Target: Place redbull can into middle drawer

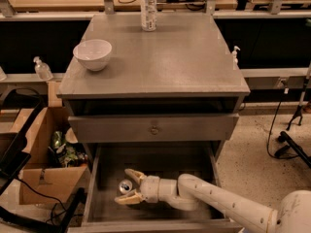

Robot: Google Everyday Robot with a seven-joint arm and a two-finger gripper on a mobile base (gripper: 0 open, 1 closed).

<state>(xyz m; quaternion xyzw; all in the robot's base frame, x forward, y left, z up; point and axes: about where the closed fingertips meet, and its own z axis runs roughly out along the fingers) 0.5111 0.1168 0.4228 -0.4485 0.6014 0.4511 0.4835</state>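
Observation:
The redbull can (126,185) stands upright on the floor of the pulled-out middle drawer (165,165), left of centre, its silver top showing. My gripper (122,186) reaches into the drawer from the right. Its two pale fingers (134,174) are spread on either side of the can, wider than the can. The gripper is open. The white arm runs from the lower right corner into the drawer.
A closed grey drawer front with a round knob (154,129) sits above the open drawer. A white bowl (92,54) and a clear plastic bottle (148,8) stand on the cabinet top. A cardboard box (46,174) of clutter stands on the floor at left.

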